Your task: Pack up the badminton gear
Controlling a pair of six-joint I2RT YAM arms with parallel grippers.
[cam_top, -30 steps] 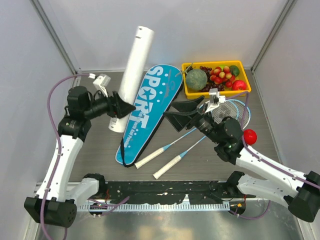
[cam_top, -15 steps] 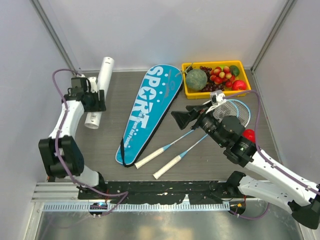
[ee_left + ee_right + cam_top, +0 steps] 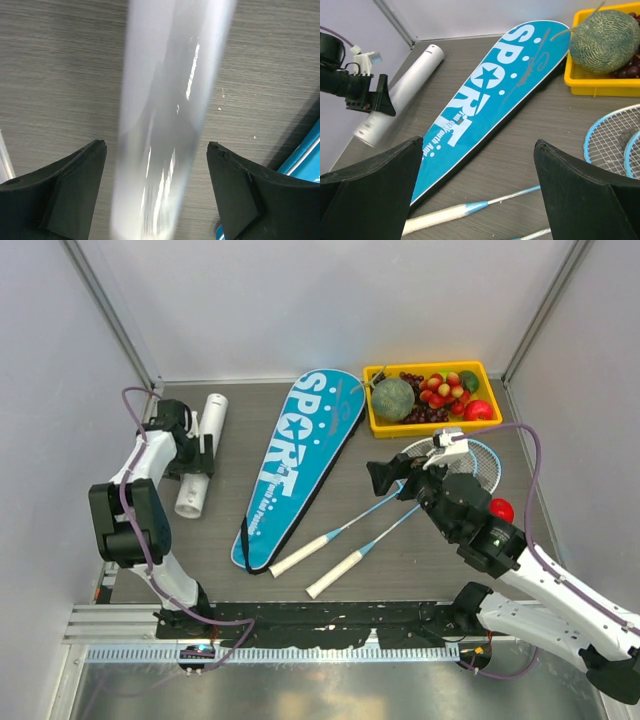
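Long white cylindrical tube [image 3: 211, 420] lies flat on the dark grey table [image 3: 200, 550] at the left of the top view. Left claw [image 3: 156, 147] straddles it, jaws apart with a slim gap either side (no grip evident). Right claw [image 3: 479, 144] gapes wide, empty, right of centre. Large blue racket-shaped "SPORT" bag [image 3: 300, 455] lies at centre, with two light-blue rackets [image 3: 338, 570] beside it.

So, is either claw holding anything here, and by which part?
Nothing is held. The left claw straddles the white tube, gaps showing on both sides; the right claw is open and empty.
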